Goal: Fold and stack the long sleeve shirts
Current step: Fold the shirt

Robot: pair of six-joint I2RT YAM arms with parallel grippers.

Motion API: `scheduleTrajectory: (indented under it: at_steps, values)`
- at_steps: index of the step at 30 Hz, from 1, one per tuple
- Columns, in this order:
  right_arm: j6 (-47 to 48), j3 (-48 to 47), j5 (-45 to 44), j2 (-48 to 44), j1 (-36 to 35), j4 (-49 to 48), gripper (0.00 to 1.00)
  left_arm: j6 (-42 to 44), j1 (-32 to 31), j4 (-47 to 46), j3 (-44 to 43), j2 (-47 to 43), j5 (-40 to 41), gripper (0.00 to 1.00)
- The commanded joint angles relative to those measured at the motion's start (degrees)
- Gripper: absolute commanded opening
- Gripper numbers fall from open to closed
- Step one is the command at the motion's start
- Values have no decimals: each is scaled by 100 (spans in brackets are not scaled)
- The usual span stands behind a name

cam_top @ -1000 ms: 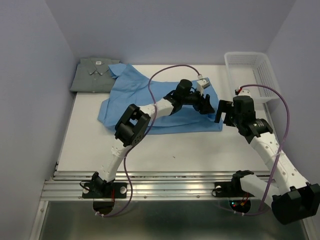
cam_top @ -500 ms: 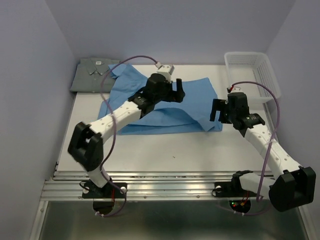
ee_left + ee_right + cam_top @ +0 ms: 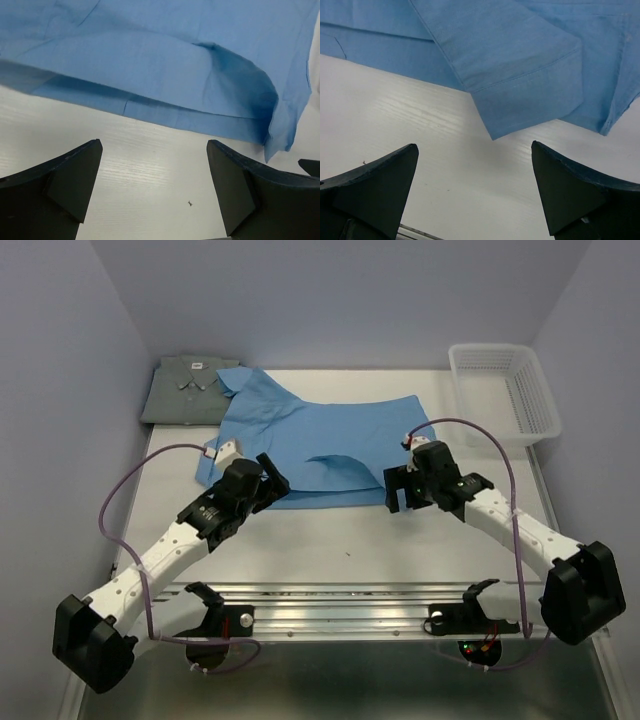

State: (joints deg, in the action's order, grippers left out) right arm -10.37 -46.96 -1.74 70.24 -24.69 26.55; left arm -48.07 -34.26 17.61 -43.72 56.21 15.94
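a white mesh basket (image 3: 488,348) is seen at the far right of the table (image 3: 330,540), well apart from the arms. the folded grey shirt (image 3: 185,390) is laid at the far left corner and is touched by a sleeve of the light blue shirt (image 3: 330,435), which is spread in the middle. the left gripper (image 3: 270,478) is held with fingers wide apart and empty, just before the near hem. the right gripper (image 3: 398,492) is likewise spread, near the folded sleeve cuff (image 3: 530,95).
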Motion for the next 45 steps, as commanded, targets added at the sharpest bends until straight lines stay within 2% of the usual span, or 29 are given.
scheduleTrajectory:
  at_steps: [1,5,9,11,13,14,15,16,17,18,19,20,22,23,24,26,28,30,33,39,45]
  values:
    - [-26,-217,-765,296,-431,-150,100,-887,147,-336,425,-382,155,99]
    - [-17,-454,-2020,982,-967,149,100,-1054,340,-846,611,-102,14,99]
    - [-220,-639,-2550,1544,-968,193,100,-1221,604,-934,593,513,93,99]
    - [-289,-691,-2612,1616,-968,115,99,-1187,701,-1371,663,637,119,98]
    - [-377,-753,-2857,1651,-968,79,87,-1073,885,-1654,672,847,102,94]
    - [-482,-823,-3111,1668,-968,61,73,-1046,964,-1699,611,1014,67,86]
    - [-483,-858,-3183,1677,-968,44,67,-1003,1035,-1708,576,1015,67,86]
    - [-457,-885,-3253,1695,-968,-8,62,-906,1149,-1725,550,1137,93,79]
    - [-414,-902,-3358,1765,-968,-18,48,-879,1202,-1717,541,1190,154,74]
    - [-361,-981,-3377,1818,-968,-18,42,-836,1281,-1717,549,1278,137,63]
    - [-326,-1034,-3412,1853,-968,0,40,-739,1403,-1934,558,1314,102,58]
    - [-282,-1069,-3421,1888,-968,8,33,-721,1474,-1989,584,1358,102,52]
    - [-211,-1227,-3429,1967,-968,9,15,-651,1606,-2103,593,1524,49,28]
    - [-133,-1324,-3430,1994,-968,87,6,-598,1746,-2156,602,1577,14,13]
    - [-114,-1464,-3291,2037,-898,209,1,-572,1817,-2147,558,1682,-99,0]
    - [-141,-2078,-3036,2064,-775,657,1,-457,1888,-2209,558,1701,-206,0]
    - [-184,-2596,-2465,2064,-556,1026,1,-413,1923,-2218,610,1552,-197,0]
    - [-272,-3492,-1826,2099,-336,1877,1,-422,1941,-2200,742,1237,-153,0]
    - [-124,-4152,-1052,1951,130,2547,1,-466,1976,-2235,1084,876,-83,0]
    - [219,-3989,-267,1607,1227,2883,1,-528,2230,-2340,1787,-3,-56,0]
    - [448,-3847,391,1957,1405,2856,1,-466,2415,-2814,2149,109,-381,0]
